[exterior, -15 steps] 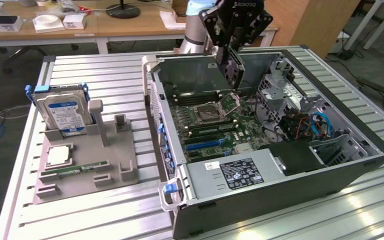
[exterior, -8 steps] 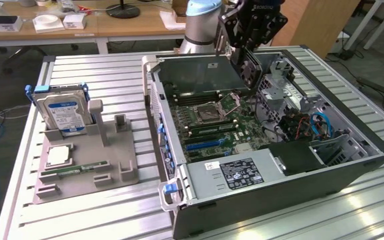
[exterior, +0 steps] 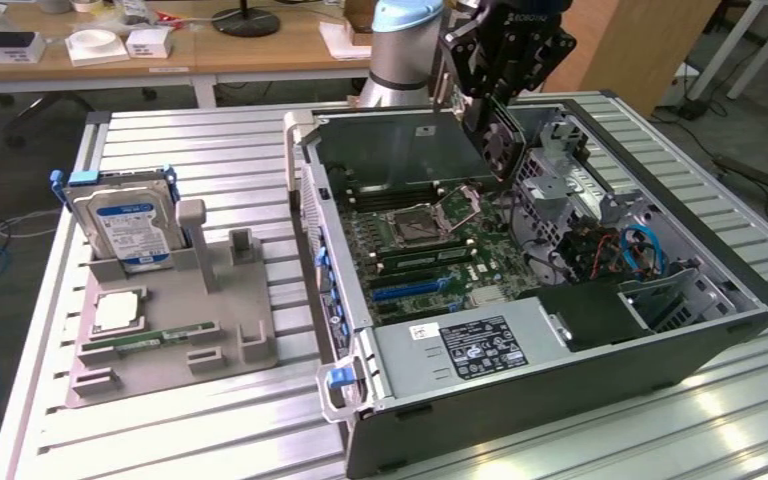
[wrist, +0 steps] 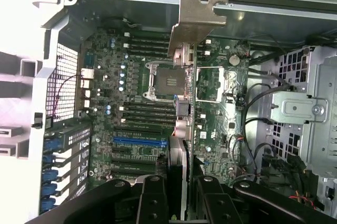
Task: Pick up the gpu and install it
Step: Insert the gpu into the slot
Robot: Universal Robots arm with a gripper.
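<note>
Black fingers (wrist: pixel 152 197) of the gripper (wrist: pixel 180 184) are seen closest in the wrist view, pressed against both faces of the gpu (wrist: pixel 179 155) – the jaws are clamped on it. The card is seen edge on there, and its silvery end bracket (wrist: pixel 196 16) is at the end farthest from the fingers.

Below the card the open computer case (wrist: pixel 47 77) is laid out: the green motherboard (wrist: pixel 131 77), the square processor socket (wrist: pixel 160 79) with rows of dark memory slots on either side, and a blue slot (wrist: pixel 139 142) just beside the card's edge. A perforated metal drive cage (wrist: pixel 305 108) and loose black cables (wrist: pixel 253 124) are found on the other side of the card. The card is not seated in any slot.

In the exterior view the gripper (exterior: pixel 494 100) is held over the far end of the case (exterior: pixel 758 310), and the gpu (exterior: pixel 494 140) hangs upright from it, close between the case's grey inner wall (exterior: pixel 384 140) and the drive cage (exterior: pixel 558 150). Blue cables (exterior: pixel 638 245) and a labelled power supply (exterior: pixel 478 345) are placed nearer in the case.

Well apart, toward the exterior view's left, a grey holder (exterior: pixel 224 330) is set on the ribbed metal table (exterior: pixel 197 150) – in it a hard drive (exterior: pixel 124 225) is stood upright, and a processor chip (exterior: pixel 120 310) and a green memory stick (exterior: pixel 151 338) are laid flat.
</note>
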